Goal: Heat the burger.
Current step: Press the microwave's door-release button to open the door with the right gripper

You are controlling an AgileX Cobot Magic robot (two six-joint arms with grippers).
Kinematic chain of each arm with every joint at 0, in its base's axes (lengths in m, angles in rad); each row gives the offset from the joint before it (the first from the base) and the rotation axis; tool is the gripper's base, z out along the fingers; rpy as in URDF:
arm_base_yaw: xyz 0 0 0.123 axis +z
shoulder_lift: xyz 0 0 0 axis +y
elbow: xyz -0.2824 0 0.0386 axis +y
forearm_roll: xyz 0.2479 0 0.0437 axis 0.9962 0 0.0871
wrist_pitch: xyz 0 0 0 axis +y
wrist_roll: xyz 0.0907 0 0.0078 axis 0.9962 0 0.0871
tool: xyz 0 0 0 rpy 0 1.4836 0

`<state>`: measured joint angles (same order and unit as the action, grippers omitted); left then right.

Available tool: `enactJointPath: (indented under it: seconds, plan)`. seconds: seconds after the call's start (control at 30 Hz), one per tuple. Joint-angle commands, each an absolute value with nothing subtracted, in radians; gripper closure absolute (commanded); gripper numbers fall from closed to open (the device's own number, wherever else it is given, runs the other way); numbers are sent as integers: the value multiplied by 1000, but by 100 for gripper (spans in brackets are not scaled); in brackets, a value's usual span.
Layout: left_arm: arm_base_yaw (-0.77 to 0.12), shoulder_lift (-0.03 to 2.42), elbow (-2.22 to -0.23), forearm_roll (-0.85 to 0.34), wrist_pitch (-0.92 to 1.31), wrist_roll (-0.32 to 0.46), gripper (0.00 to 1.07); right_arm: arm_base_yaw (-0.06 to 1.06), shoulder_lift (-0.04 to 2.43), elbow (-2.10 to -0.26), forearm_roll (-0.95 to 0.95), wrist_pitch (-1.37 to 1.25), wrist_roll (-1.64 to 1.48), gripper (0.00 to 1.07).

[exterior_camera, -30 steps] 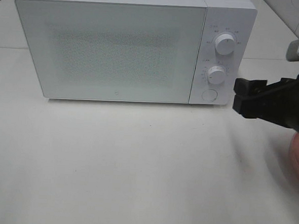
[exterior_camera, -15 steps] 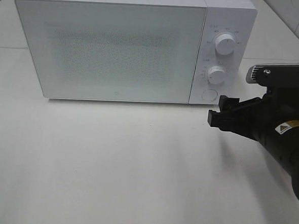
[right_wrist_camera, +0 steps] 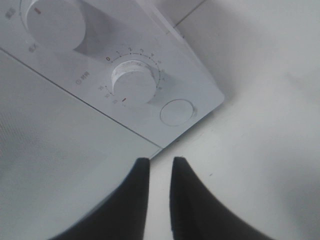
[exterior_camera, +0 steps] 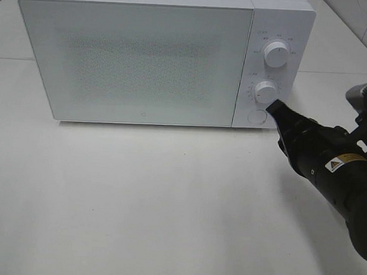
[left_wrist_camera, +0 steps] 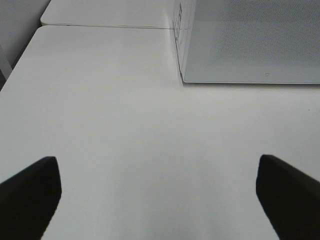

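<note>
The burger is out of view. A white microwave (exterior_camera: 144,60) stands at the back of the table with its door closed. My right gripper (exterior_camera: 275,107) is shut with nothing between its fingers, which leave only a thin gap (right_wrist_camera: 160,162). Its tip points at the control panel, just right of the round door button (exterior_camera: 256,116) (right_wrist_camera: 176,112) and below the lower dial (exterior_camera: 265,91) (right_wrist_camera: 134,82). Whether it touches the panel I cannot tell. My left gripper (left_wrist_camera: 157,195) hangs wide open over bare table, in front of the microwave's left corner (left_wrist_camera: 182,77). The exterior view does not show it.
The upper dial (exterior_camera: 276,54) sits above the lower one on the panel. The white table (exterior_camera: 136,203) spreads in front of the microwave. A seam between table boards (left_wrist_camera: 100,26) runs behind its left side.
My right gripper has closed its jaws and swung from the right side up to the microwave's control panel. The left gripper has not moved.
</note>
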<state>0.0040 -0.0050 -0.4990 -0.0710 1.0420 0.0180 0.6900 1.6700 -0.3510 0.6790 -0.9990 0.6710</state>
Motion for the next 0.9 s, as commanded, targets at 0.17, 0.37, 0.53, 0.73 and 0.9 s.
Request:
enactJointPath:
  seconds: [0.17, 0.37, 0.53, 0.73, 0.9]
  plan:
    - [8, -25, -496, -73, 1037, 18, 8, 693, 1667, -359, 623, -940, 1169, 107]
    - [8, -25, -496, -73, 1037, 18, 8, 688, 1667, -359, 622, -910, 1225, 107]
    - [8, -25, -496, -73, 1037, 18, 8, 630, 1667, -359, 568, -888, 1248, 107]
    - [8, -25, -496, -73, 1037, 18, 8, 536, 1673, -399, 412, -859, 1283, 107]
    - [8, -25, -496, -73, 1037, 18, 8, 513, 1726, -425, 368, -860, 1329, 107]
